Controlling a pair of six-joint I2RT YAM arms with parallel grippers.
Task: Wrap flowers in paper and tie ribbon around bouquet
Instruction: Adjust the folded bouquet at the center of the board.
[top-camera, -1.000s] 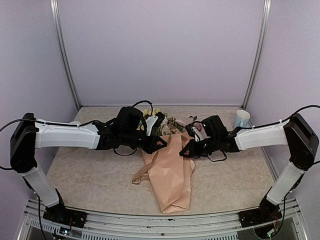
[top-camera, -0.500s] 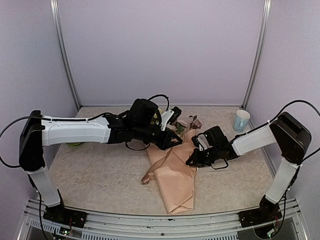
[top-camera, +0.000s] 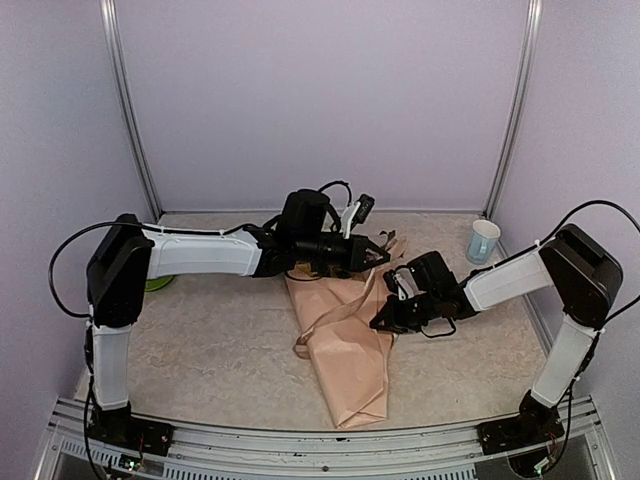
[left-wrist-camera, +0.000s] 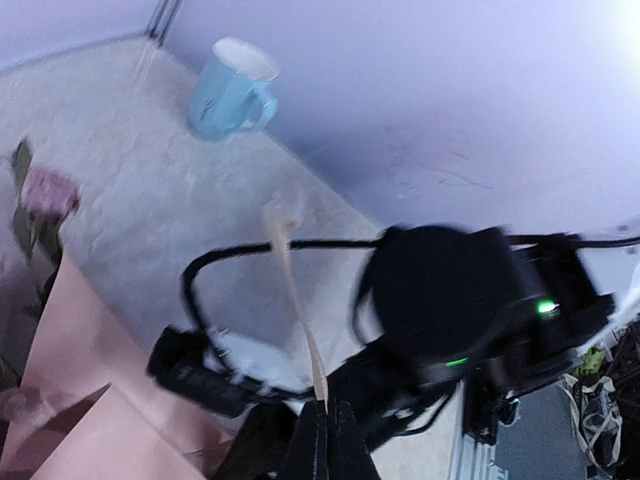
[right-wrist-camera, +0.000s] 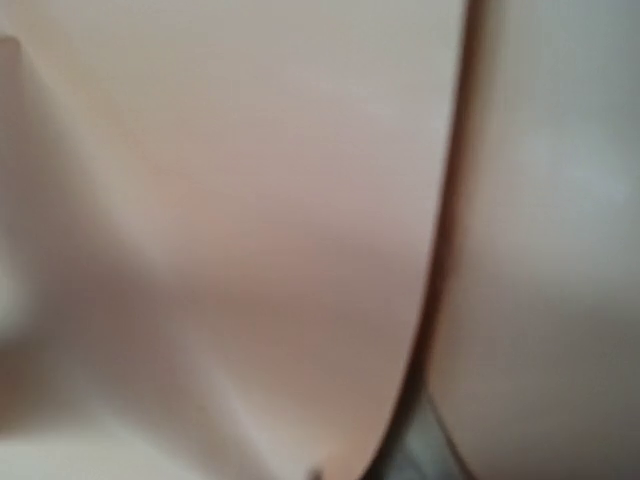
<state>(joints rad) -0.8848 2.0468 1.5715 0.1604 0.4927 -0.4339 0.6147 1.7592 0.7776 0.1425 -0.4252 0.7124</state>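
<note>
Seen from above, the bouquet (top-camera: 352, 350) lies on the table (top-camera: 200, 340). The left claw (top-camera: 381, 259) reaches over its far end, and the right claw (top-camera: 381, 320), shut, rests against its right edge; whether that one pinches anything I cannot tell. The left wrist camera shows its claw clamped on the ribbon (left-wrist-camera: 297, 300), which runs up toward a blue mug (left-wrist-camera: 228, 90). The right wrist camera shows only blurred peach paper (right-wrist-camera: 250, 220), very close.
</note>
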